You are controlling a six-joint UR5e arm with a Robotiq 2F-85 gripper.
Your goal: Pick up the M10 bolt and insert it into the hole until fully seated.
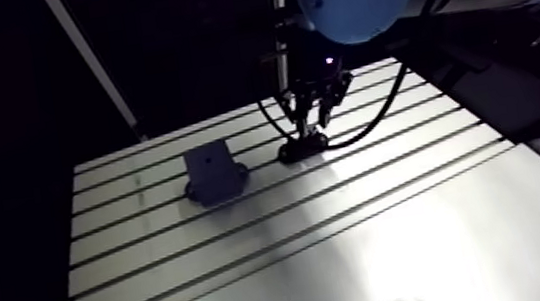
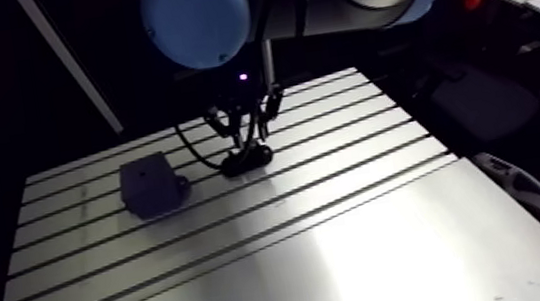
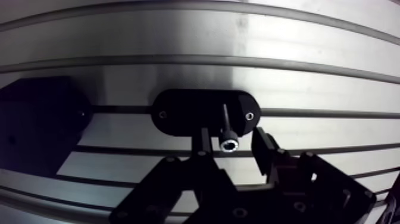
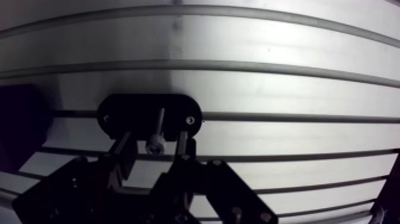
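Hovering over the bolt, which stands in its holder toward the counter's back edge. Jaws spread either side, no grip yet. Pickup and insertion into the block both left.

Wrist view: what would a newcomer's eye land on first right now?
The bolt stands out first. It is head-up in a black oval holder, with its bright head between the open tool's fingers. Next comes a dark block, which sits on the slotted table beside the holder.
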